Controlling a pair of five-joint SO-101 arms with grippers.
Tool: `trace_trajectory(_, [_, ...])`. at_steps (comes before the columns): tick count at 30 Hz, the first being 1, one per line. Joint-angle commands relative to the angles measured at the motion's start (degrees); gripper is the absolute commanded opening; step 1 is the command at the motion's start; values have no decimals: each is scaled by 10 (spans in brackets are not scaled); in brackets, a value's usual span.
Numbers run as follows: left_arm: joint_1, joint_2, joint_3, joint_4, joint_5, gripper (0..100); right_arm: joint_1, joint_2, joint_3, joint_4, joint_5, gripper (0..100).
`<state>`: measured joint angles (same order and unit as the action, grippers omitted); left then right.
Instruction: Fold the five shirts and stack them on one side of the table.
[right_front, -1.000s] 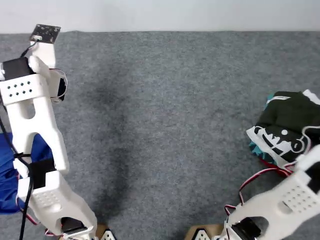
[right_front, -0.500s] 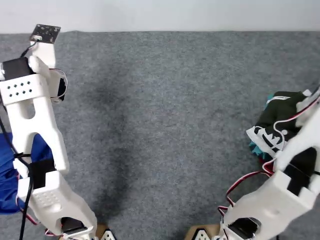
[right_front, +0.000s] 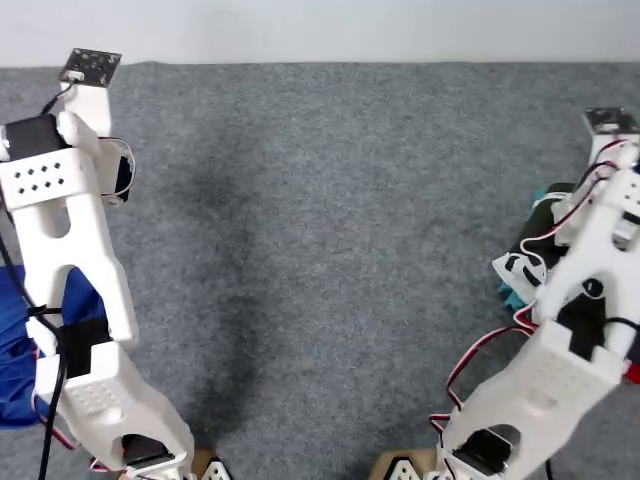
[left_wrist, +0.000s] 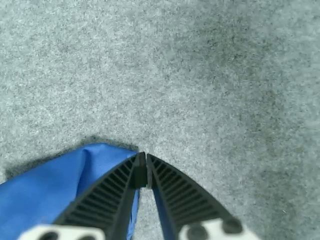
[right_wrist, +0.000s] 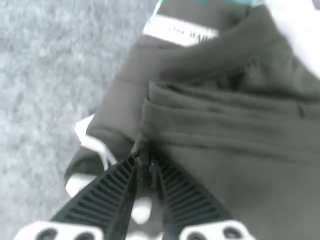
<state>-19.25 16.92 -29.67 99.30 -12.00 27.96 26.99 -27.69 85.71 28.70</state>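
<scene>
**Right pincer**: jaws closed, ribbed tips together at lower centre of the right wrist view. They sit on a fold edge of the dark shirt. Whether any cloth is caught between them cannot be told.

**Left pincer**: jaws closed, with nothing visible between them. It hangs at lower centre of the left wrist view, just beside the blue shirt at lower left.

**Change:** within the last second the right arm swung from the lower right corner of the high view up along the right edge. It now lies across the dark shirt. The left arm and the blue shirt have not moved.

**Meaning, as a judgement:** the right arm has arrived at the clothes for a first pick. Nothing is spread on the grey table, so folding looks not yet begun.

**Dark shirt:**
- Position: crumpled at the right edge of the high view, mid-height, on top of a teal garment.
- Lie: in the right wrist view its folds run across the frame from centre left to right, dropping slightly.
- Markings: white print at lower left, and a white band at the top.
- Long axis: probably along those folds, though the bunching leaves no clear head or hem.
</scene>
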Motion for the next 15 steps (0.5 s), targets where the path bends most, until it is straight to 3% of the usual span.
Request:
trace_trajectory(1, [4, -33, -4, 12, -4, 6, -18, -9, -11, -25, 6, 10])
trace_trajectory(5, [4, -30, -4, 12, -4, 6, -32, -45, -44, 3, 6, 18])
trace_trajectory(8, [4, -28, -4, 12, -4, 6, -49, -63, -60, 15, 4, 95])
trace_trajectory(12, [4, -28, -4, 11, -4, 6, -58, -61, -65, -7, -59, 201])
trace_trajectory(15, [4, -28, -4, 11, -4, 6, -58, -61, -65, -32, -76, 213])
